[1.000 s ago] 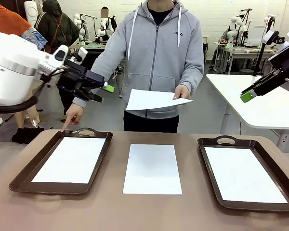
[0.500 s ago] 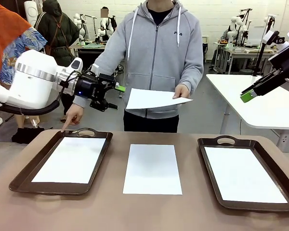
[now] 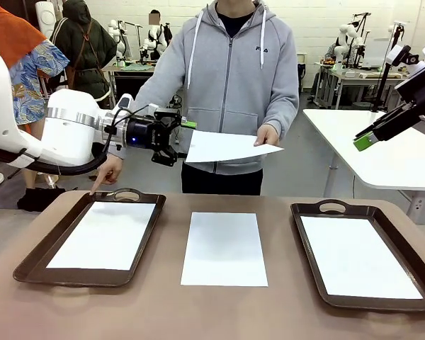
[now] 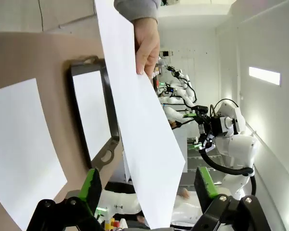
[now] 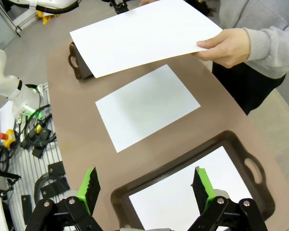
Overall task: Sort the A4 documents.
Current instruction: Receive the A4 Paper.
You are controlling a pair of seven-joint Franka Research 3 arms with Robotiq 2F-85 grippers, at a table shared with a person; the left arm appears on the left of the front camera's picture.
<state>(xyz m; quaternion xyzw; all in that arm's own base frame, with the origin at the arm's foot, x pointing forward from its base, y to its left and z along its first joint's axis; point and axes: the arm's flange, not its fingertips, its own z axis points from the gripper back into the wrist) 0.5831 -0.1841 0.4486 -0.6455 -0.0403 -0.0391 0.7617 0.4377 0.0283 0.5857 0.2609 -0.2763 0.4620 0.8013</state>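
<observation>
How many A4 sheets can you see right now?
4 sheets: left-tray sheet, centre sheet on the table, right-tray sheet, held sheet in the person's hand. More may lie underneath.

A4 documents (image 3: 224,248) are plain white (same all over), trays (image 3: 64,276) dark brown, counter (image 3: 219,312) light brown, hoodie (image 3: 234,78) grey.

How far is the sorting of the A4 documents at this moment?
Looks done: the left sheet lies in the left tray, the right sheet in the right tray. In hand: the person's hand offers the held sheet, its edge inside the open left gripper, not yet gripped. Left: that one and the middle sheet on the table.
</observation>
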